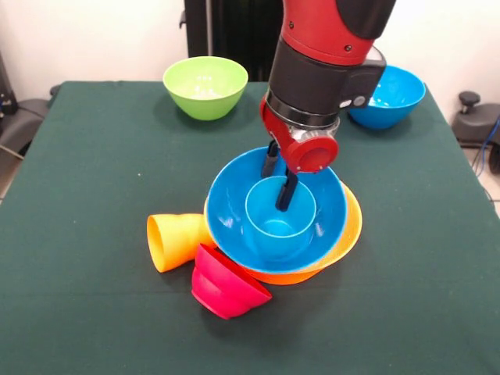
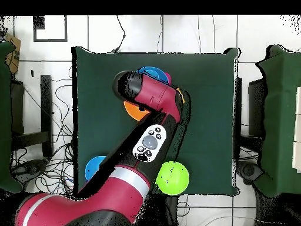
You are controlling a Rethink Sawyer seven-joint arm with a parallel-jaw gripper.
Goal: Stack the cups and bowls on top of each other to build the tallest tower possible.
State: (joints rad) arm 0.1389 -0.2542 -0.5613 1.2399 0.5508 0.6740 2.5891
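My gripper hangs over the tower, jaws parted astride the far rim of the small glossy blue plastic cup: one finger inside, one outside, not clamped. The cup stands upright, mouth up, in the large blue plastic bowl nested on the yellow-orange bowl. The orange tumbler (on its side) and the tipped small red bowl lean against the stack's near side; the far side is open cloth.

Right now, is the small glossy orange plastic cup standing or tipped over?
Tipped over: the orange cup lies sideways on the table, mouth facing left.
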